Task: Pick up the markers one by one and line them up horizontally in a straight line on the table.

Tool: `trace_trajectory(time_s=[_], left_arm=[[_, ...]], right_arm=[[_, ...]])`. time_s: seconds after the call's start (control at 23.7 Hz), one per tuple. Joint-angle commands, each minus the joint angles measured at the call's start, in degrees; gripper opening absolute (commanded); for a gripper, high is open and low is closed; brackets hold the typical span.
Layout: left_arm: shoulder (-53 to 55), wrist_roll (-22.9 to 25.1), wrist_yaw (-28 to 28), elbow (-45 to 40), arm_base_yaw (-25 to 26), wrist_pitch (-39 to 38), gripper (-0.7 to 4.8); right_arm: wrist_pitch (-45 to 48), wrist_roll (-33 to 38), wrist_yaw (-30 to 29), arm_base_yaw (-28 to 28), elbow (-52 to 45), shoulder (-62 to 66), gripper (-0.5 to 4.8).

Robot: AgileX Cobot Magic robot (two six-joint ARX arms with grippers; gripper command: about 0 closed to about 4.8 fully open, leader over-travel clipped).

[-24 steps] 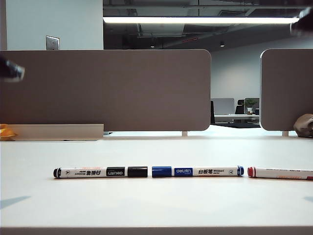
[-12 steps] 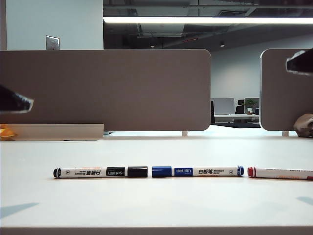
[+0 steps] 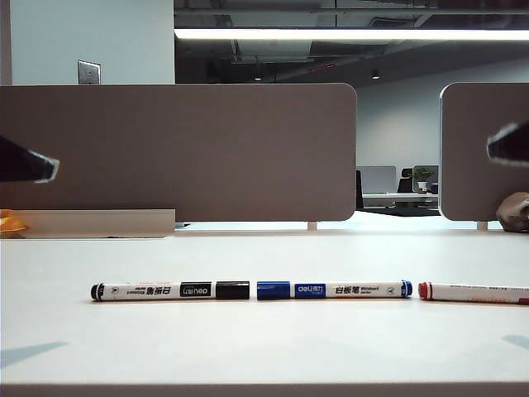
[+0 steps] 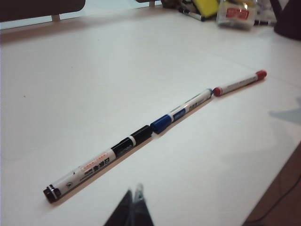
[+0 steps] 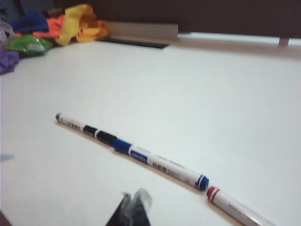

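Lying end-to-end crosswise: markers [image 3: 248, 290]; hands [image 3: 37, 165] aloft.

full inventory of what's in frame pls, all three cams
black-capped marker: 1, white barrel, left end of the row on the table
blue-capped marker: 1, white barrel, middle of the row, cap to cap with the black one
red-capped marker: 1, white barrel, right end, partly cut off by the exterior view's edge
table: 1, white
partition panels: 2, grey-brown, behind the table
cloth pile: 1, yellow, orange, blue, green, far table edge
clutter: yellow and red items, unclear, far corner
left gripper: 1, dark, shut, raised at left
right gripper: 1, dark, shut, raised at right
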Motion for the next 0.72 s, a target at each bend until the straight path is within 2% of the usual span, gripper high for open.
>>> trace_trajectory(time_s=[0.04, 0.3, 0.38, 0.55, 0.72], left_arm=[[-0.02, 5.18, 0.22, 0.00, 0.09, -1.01, -0.05], [-0.02, 5.31, -0.35, 0.00, 0.09, -1.27, -0.05], [-0.02, 5.31, -2.86, -0.11, 0.09, -1.38, -0.04], [-0.04, 5.29, -6.67, -0.11, 0.09, -1.73, -0.04], [-0.04, 5.38, -6.71, -0.11, 0.09, -1.97, -0.05]], right_arm=[[-1.95, 0.00, 0.17, 0.00, -0.39, 0.00, -0.01], [-5.62, -0.02, 5.25, -0.04, -0.39, 0.00, -0.01], [-8.15, -0.02, 7.98, -0.04, -0.39, 0.00, -0.01], [-7.89, -0.02, 8.04, -0.04, -0.39, 0.00, -0.01], [-8.00, -0.04, 10.36, -0.09, -0.39, 0.02, -0.01]])
